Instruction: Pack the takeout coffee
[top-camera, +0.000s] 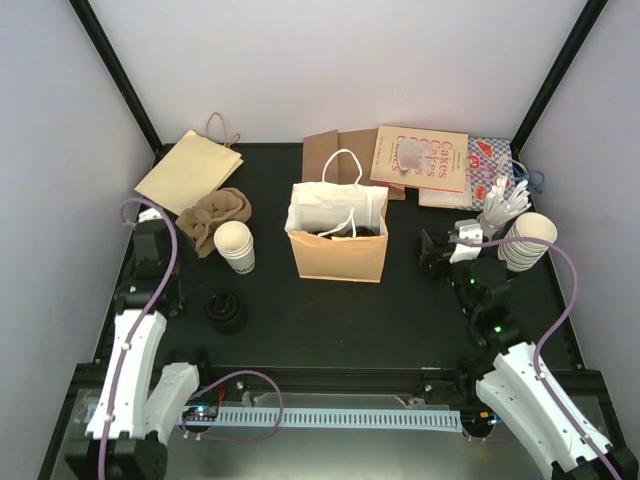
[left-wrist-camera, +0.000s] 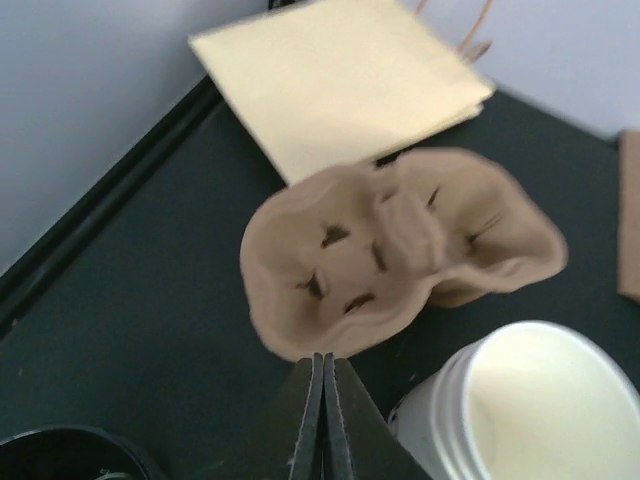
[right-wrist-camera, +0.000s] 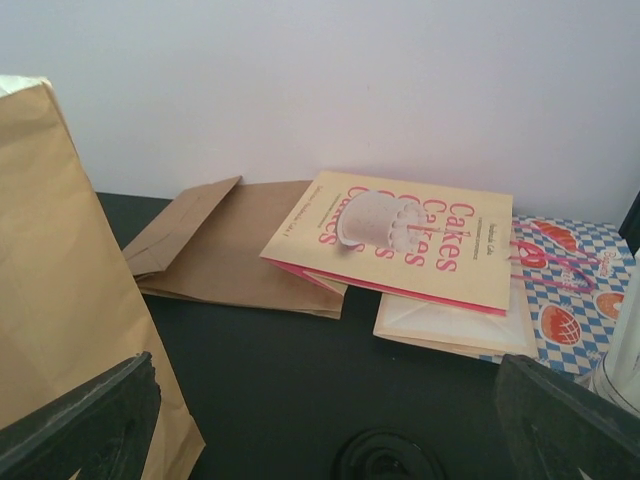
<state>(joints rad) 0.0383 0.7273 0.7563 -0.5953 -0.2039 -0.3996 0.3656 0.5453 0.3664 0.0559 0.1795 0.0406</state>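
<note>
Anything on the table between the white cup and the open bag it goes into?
Nothing visible does. The white cup stands left of the open bag, with only bare table between them; the pulp tray sits beyond the cup.

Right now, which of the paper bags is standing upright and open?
The tan bag with white handles, in the middle: it alone stands, mouth open. The plain tan bag, the brown bags and the Cakes bag lie flat.
</note>
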